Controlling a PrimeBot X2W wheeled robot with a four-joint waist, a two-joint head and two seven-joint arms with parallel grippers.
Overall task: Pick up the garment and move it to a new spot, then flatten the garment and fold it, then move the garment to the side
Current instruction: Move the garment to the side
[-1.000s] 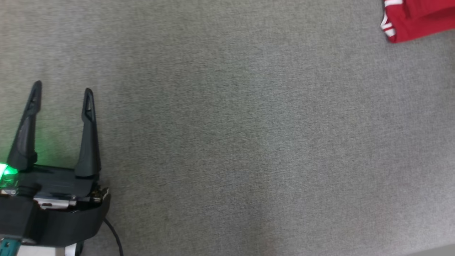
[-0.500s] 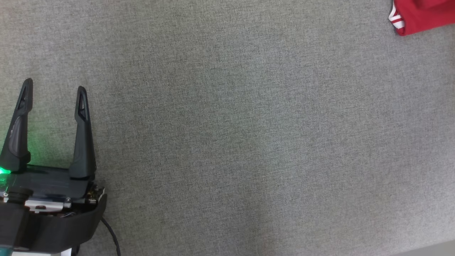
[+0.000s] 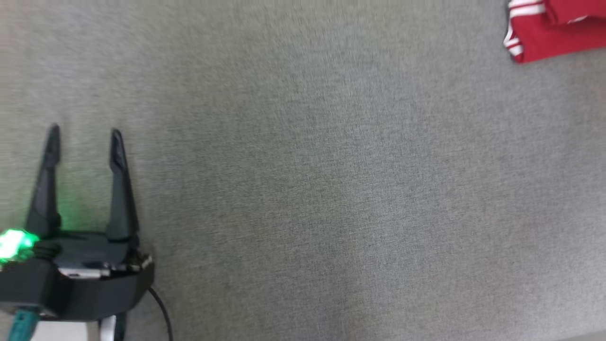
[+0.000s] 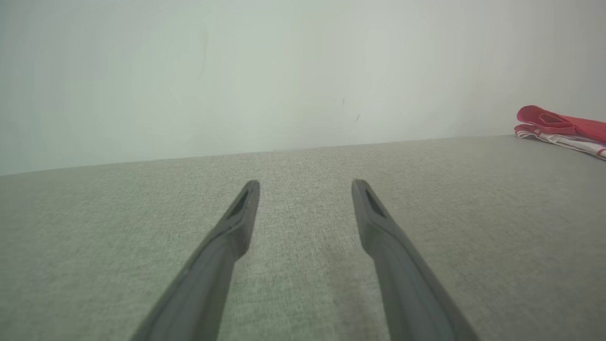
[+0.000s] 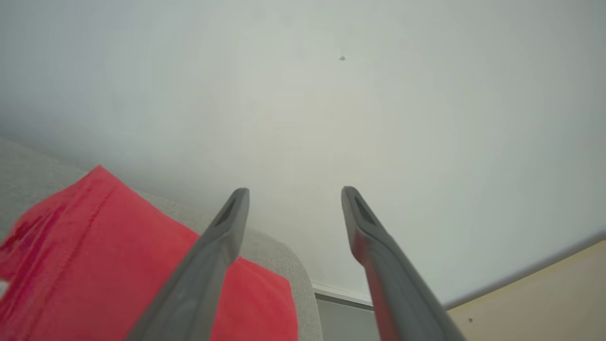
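Observation:
The garment [image 3: 551,28] is red with white stripes and lies folded at the far right corner of the grey fabric surface [image 3: 303,180], cut off by the head view's top right edge. In the left wrist view the garment [image 4: 563,129] sits far off to the right. My left gripper [image 3: 84,137] hovers over the surface at the lower left, open and empty, as the left gripper [image 4: 305,185] also shows from its wrist. My right gripper [image 5: 293,193] is open, with nothing between its fingers; the garment [image 5: 94,255] lies below and to its left.
A pale wall [image 4: 284,71] rises behind the surface's far edge. In the right wrist view the rounded corner of the surface [image 5: 289,258] ends near a skirting strip [image 5: 341,294] and a grey floor [image 5: 535,303].
The head camera has shifted, so the garment and left gripper sit slightly lower in the picture. The left gripper stays open.

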